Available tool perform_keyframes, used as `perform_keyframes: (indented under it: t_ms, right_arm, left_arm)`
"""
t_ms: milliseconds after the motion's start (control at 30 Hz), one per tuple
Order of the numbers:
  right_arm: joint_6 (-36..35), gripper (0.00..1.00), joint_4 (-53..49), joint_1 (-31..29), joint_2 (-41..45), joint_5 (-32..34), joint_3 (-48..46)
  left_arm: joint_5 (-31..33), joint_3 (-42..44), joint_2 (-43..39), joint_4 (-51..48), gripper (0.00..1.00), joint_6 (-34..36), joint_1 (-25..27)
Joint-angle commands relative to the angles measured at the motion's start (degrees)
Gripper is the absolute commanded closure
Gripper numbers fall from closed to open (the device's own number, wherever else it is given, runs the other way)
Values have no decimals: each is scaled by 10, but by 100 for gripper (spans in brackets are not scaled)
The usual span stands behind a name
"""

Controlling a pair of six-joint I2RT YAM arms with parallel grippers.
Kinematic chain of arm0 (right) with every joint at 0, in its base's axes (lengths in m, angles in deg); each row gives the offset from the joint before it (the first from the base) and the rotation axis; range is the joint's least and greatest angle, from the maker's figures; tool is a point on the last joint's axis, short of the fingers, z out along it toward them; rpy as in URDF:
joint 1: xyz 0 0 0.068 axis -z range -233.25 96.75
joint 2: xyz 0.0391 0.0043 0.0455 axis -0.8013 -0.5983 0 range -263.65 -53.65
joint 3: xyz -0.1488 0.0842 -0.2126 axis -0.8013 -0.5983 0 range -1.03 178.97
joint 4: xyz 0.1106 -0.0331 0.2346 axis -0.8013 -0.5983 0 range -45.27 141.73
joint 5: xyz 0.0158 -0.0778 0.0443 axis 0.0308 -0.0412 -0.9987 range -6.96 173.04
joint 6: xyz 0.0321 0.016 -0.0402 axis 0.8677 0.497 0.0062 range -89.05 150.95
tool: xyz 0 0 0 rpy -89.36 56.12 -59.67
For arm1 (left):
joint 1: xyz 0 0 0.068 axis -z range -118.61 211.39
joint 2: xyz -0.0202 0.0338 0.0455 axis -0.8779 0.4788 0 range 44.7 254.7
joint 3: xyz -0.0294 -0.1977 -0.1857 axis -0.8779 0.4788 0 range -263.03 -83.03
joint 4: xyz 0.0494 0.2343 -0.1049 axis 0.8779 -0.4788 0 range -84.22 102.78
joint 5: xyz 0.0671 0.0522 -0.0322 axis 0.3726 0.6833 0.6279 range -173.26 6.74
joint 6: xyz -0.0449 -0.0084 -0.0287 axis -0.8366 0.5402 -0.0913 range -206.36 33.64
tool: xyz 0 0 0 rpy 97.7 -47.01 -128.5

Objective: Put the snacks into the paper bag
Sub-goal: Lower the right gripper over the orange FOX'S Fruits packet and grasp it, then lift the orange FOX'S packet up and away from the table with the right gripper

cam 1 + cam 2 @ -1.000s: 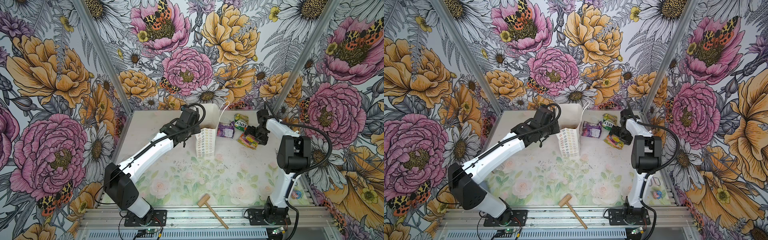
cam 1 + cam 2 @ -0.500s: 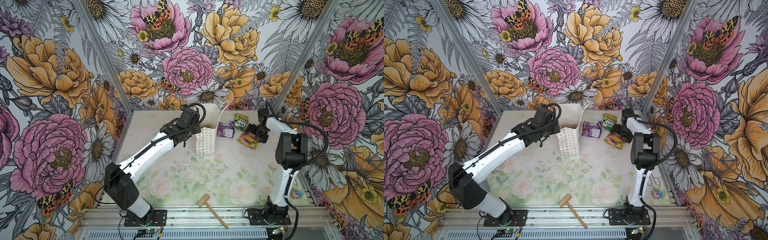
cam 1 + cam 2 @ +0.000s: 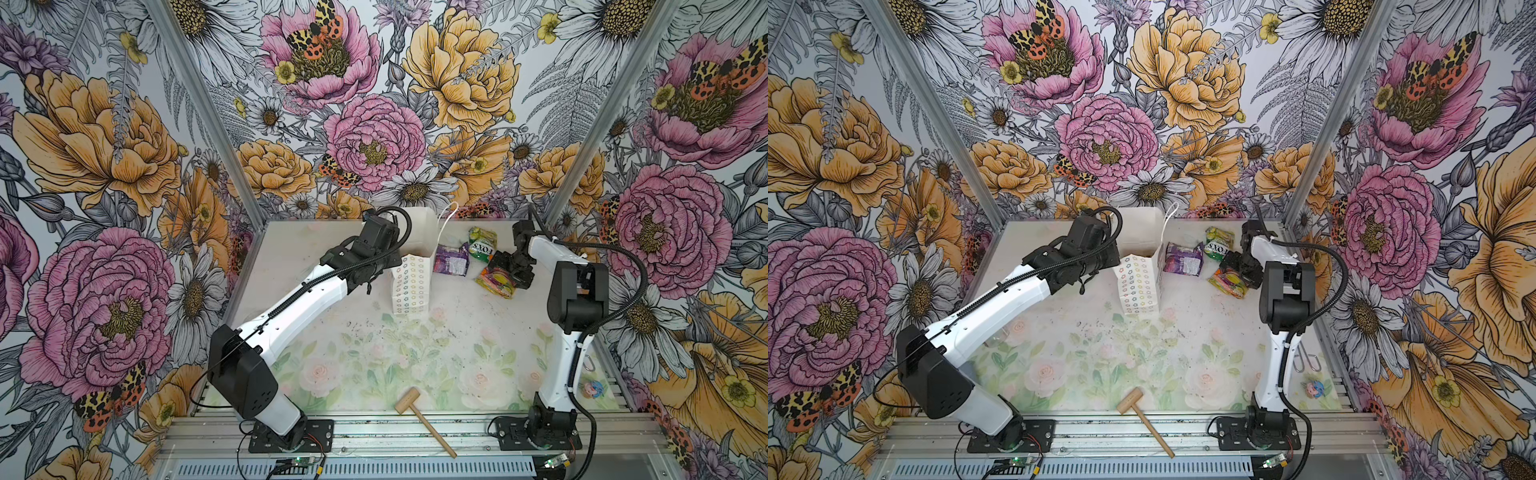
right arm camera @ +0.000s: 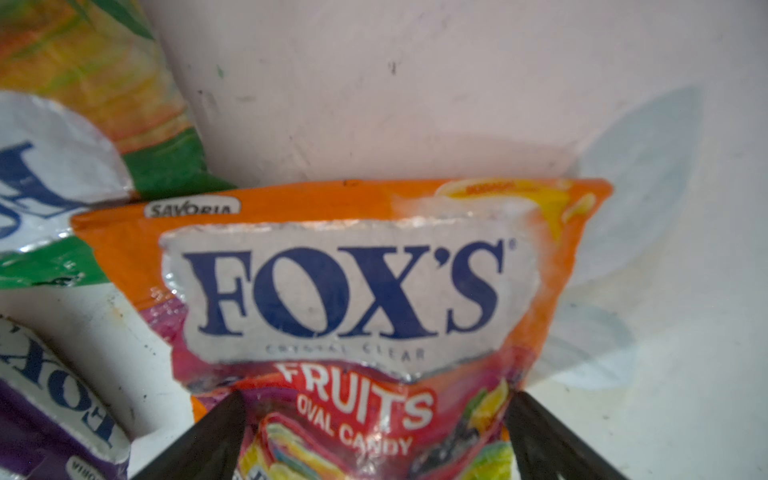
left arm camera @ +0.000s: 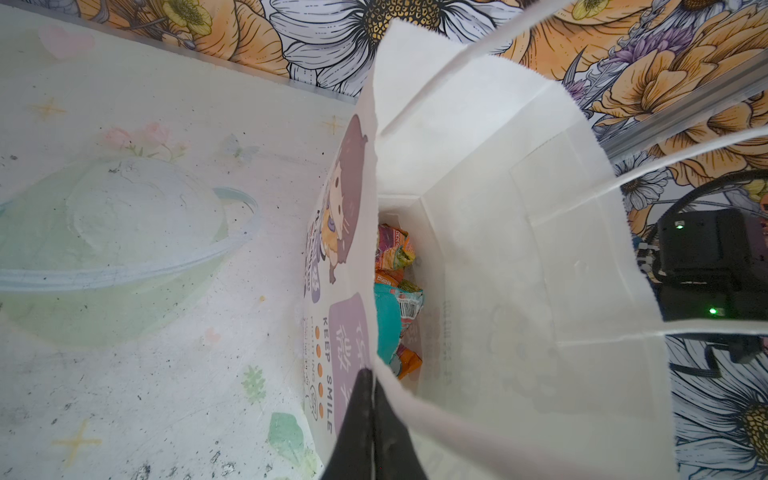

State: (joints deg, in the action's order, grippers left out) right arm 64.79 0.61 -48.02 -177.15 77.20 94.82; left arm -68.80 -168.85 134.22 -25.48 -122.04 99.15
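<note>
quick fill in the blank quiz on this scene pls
1. The left gripper is shut on the ___ of the paper bag.
2. The right gripper, jaws open, straddles the orange packet printed FOX'S ___.
3. The teal packet lies ___ the paper bag.
Answers: rim; FRUITS; inside.

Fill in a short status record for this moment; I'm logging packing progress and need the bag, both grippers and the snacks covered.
paper bag: upright, mouth open
left gripper: shut on the bag's rim
right gripper: open, jaws on either side of the orange packet, not closed on it
inside bag: teal packet plus others, partly hidden
outside bag: orange packet, purple packet and green packet, all to the right of the bag in both top views
other: wooden mallet lying at the front, apart from both arms
</note>
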Motion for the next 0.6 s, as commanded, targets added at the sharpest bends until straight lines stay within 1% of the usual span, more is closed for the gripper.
perform_keyframes:
  t_ms: [0, 100, 233, 333, 400, 567]
  right_arm:
    - [2, 4, 3, 2, -25, -8, -7]
    - [1, 10, 3, 2, -22, -8, -10]
    - [-1, 26, 10, 3, -11, -13, -19]
    - [-1, 42, 20, 3, 1, -20, -27]
    - [-2, 56, 25, 5, 9, -27, -31]
    - [-5, 79, 37, 7, 35, -44, -44]
  left_arm:
    - [-7, -7, 4, 8, 100, -1, 4]
    - [-6, -7, 3, 8, 100, -1, 4]
    - [-5, -6, 2, 8, 100, -1, 4]
    - [-6, -6, 2, 8, 100, -2, 5]
    - [-6, -6, 2, 8, 100, -2, 5]
    - [-6, -6, 4, 9, 100, -3, 5]
